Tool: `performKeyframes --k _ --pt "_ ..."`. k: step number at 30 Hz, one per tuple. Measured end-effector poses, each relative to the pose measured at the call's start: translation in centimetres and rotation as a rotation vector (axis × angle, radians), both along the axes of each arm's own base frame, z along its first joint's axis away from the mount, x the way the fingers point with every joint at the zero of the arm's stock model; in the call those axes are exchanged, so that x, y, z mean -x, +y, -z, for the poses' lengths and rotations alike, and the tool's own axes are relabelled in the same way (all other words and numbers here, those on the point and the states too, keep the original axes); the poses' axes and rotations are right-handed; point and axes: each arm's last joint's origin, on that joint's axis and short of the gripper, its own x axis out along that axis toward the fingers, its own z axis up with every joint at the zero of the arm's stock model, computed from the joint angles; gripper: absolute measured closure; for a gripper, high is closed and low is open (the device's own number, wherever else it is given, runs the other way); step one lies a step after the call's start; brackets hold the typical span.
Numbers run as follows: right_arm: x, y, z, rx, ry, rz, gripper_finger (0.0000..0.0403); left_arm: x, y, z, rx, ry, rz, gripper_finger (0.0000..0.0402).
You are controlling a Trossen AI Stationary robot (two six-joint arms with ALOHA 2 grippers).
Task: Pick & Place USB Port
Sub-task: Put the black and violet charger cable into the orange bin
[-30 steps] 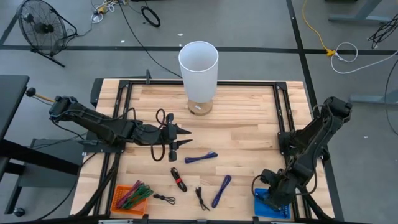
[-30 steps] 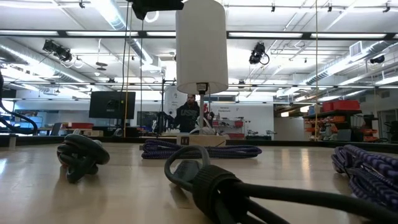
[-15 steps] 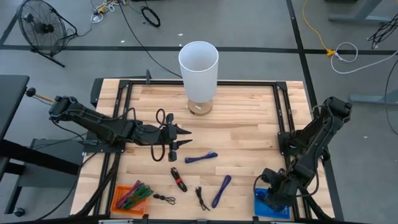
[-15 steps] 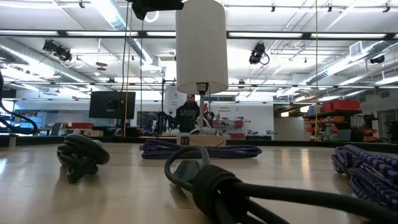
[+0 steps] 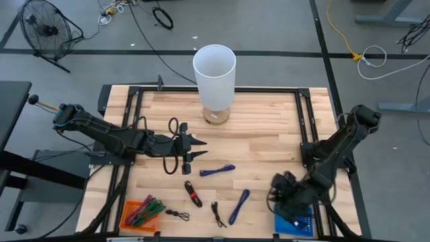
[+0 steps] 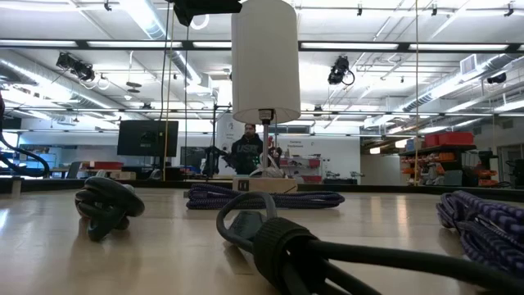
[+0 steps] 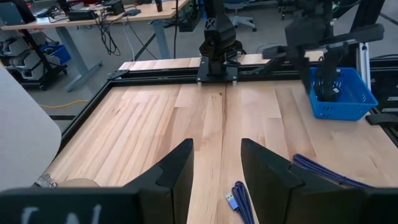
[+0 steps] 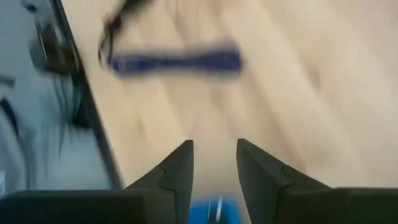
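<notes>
The right gripper (image 5: 279, 188) is empty, fingers apart, beside the blue basket (image 5: 295, 222). The nearest purple cable (image 5: 239, 205) lies just to its side on the surface, long and slanted. The left gripper (image 5: 196, 149), also apart, is farther.

Grey concrete floor (image 5: 282, 27) all round the wooden bench (image 5: 269, 128), black tape lines crossing it. Black pedestal fan (image 5: 41, 28) on the floor off one far corner, loose black and yellow cables (image 5: 339, 30) scattered nearby. Low view: open lab hall, exposed ceiling with long strip lights (image 6: 147, 16), a dark monitor (image 6: 147, 138), shelving (image 6: 434, 156) at the far side, a person (image 6: 246, 152) standing at a far desk.
</notes>
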Motion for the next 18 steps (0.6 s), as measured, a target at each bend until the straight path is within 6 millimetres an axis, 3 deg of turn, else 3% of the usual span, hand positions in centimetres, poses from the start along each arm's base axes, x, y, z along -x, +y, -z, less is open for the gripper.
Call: performKeyframes --k 9,15,18 --pt "-6.3 -4.4 -1.4 0.22 -0.269 -0.145 0.0284 -0.1 0.3 0.0 0.0 0.0 -0.01 0.0262" --pt "-8.8 -7.1 -2.2 0.33 -0.368 -0.164 0.027 -0.1 0.3 0.0 0.0 -0.001 -0.011 0.0262" --pt "-10.0 -7.9 -1.5 0.396 -0.376 -0.193 0.0262 -0.1 0.3 0.0 0.0 -0.001 -0.011 0.0262"
